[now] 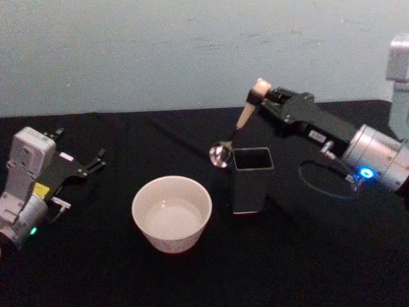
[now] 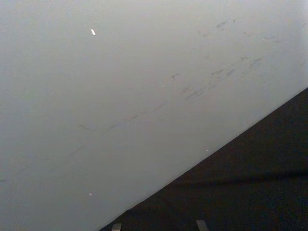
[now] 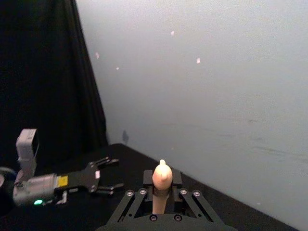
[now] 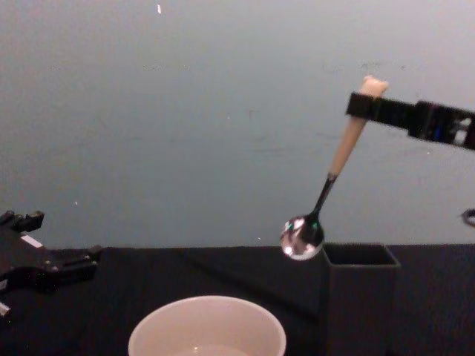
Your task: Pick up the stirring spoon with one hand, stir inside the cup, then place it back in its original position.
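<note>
Gripping the stirring spoon [image 1: 245, 116] by the top of its beige handle, the right gripper [image 1: 261, 96] reaches in from the right edge of the head view, and its dark fingers are closed tight on both sides of the handle. In the right wrist view the rounded top end of the handle sticks up between those fingers.

The spoon hangs in the air with its long axis tilted. In the chest view the handle end points to the upper right of the frame, and the thin metal neck runs down to the shiny round bowl at the lower left. The bowl hangs just above and beside the upper left corner of the dark grey square holder [image 1: 252, 182], outside its open top and touching nothing.

The cup [image 1: 171, 214] stands upright on the black table [image 1: 319, 262], at lower centre in the head view. It is below and to the left of the holder, near it but not touching. The spoon is well above the cup and off to its upper right, not over the rim.

The left gripper [image 1: 80, 147] is held at the left edge of the head view, up in the air above the table, with its fingers spread wide and holding nothing. A pale grey wall [image 1: 160, 51] fills the upper part of the frame.
</note>
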Robot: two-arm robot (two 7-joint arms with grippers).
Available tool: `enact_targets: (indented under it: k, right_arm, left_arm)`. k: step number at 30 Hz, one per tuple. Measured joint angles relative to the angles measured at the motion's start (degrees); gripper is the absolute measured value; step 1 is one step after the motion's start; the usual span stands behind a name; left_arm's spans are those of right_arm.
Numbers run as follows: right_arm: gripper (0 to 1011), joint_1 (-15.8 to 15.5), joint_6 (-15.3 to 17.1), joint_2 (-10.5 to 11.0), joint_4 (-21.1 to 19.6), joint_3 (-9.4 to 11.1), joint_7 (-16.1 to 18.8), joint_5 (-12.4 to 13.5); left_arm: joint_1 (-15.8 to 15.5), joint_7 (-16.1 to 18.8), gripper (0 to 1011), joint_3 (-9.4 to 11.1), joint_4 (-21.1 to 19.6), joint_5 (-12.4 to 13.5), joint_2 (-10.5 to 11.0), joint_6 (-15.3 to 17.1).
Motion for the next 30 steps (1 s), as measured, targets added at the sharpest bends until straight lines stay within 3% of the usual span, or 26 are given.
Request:
enact_targets:
  k: [7, 17, 30]
  right_arm:
    - [217, 0.88, -0.46, -0.66, 0.89, -3.43, 1.73, -2.08]
    - [217, 1.75, -1.10, -1.93, 2.13, -6.65, 3.31, -4.11]
    - [217, 3.00, -2.31, -4.02, 4.98, -10.91, 5.12, -8.61]
  left_arm:
    - [0.00, 0.00, 1001, 0.00, 0.00, 0.00, 0.00, 0.00]
    - [0.00, 0.00, 1001, 0.00, 0.00, 0.00, 0.00, 0.00]
    - [0.00, 0.00, 1001, 0.00, 0.00, 0.00, 0.00, 0.00]
